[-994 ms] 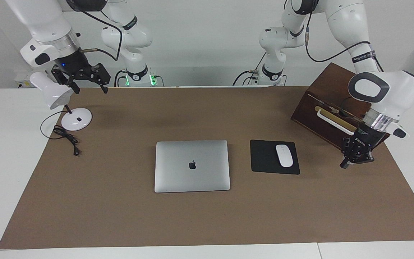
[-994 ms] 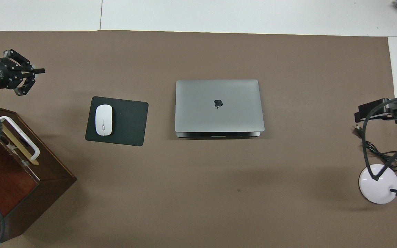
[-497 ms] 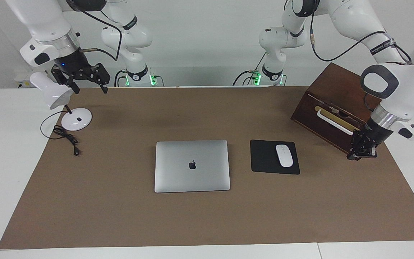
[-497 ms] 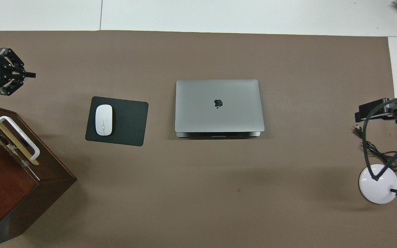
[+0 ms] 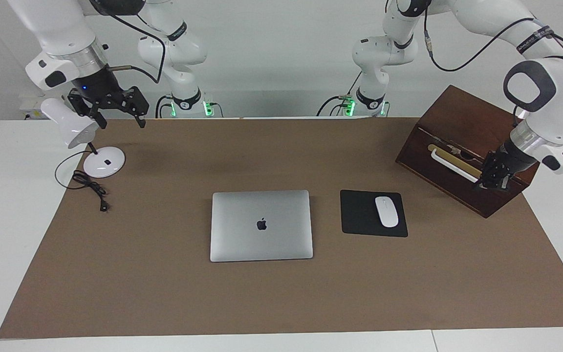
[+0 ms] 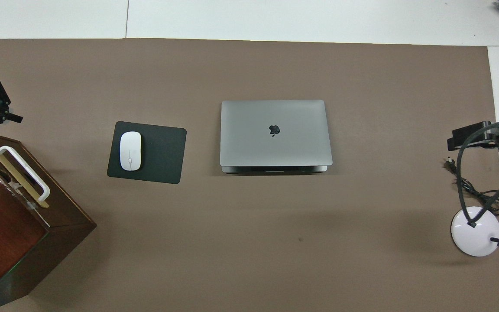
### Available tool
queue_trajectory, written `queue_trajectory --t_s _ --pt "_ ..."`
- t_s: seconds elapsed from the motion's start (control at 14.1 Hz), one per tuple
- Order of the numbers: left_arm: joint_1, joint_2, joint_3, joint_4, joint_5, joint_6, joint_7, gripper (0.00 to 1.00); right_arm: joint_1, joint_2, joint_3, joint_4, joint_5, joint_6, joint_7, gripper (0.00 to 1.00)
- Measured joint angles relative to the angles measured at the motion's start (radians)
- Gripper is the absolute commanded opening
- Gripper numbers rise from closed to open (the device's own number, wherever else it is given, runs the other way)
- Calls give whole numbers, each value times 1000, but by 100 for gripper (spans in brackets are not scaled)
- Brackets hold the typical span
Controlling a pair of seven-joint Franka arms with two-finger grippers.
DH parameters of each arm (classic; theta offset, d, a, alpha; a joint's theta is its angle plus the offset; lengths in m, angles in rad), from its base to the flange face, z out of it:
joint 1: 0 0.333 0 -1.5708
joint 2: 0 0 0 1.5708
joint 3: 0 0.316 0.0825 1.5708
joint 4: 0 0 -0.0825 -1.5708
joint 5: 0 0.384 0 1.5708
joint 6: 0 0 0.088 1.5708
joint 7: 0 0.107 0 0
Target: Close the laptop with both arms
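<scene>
- The MacBook laptop [image 5: 261, 225] lies flat on the brown mat [image 5: 164, 293] with its lid down, the mouse pad [image 5: 359, 213] just beside it toward the left arm's end; I judge the closing done.
- Left gripper [image 5: 492, 180] hangs over the mat just beside the wooden box [image 5: 450, 122], close to its white handle [image 5: 452, 165], fingertips together and holding nothing. Risk: a careless retreat could catch the handle or knock the box.
- Right gripper [image 5: 118, 115] hovers above the mat, well apart from the laptop and close to the desk lamp [image 5: 74, 129], jaws apart and empty. Risk: a swing could clip the lamp head and tip it.
- The lamp cable [image 5: 88, 188] lies loose on the mat; a low pass might snag it.
- The white mouse [image 5: 386, 211] sits on the pad; any sweep back toward the laptop could nudge it off.
- In the overhead view a thin dark gap shows along the laptop's edge nearer the robots, so the lid may not be fully seated; I cannot tell.
</scene>
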Motion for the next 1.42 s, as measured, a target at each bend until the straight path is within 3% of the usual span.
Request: queue_trajectory --t_s 0.28,0.35,0.43,0.92,1.42 --pt "0 -53 2 -1 27 -54 4 0 0 0 -1 0 -19 0 0 100" --pt "-1 -60 1 -1 38 -63 5 44 0 0 -1 0 -20 0 -1 100" --pt "-2 -65 -1 -1 54 -67 6 99 0 0 -1 0 -20 0 -1 100" --pt "-25 -97 -8 0 103 -65 8 100 0 0 -1 0 -20 0 -1 100" --pt "-27 -105 -50 -7 111 62 22 100 0 0 -1 0 -20 0 -1 100"
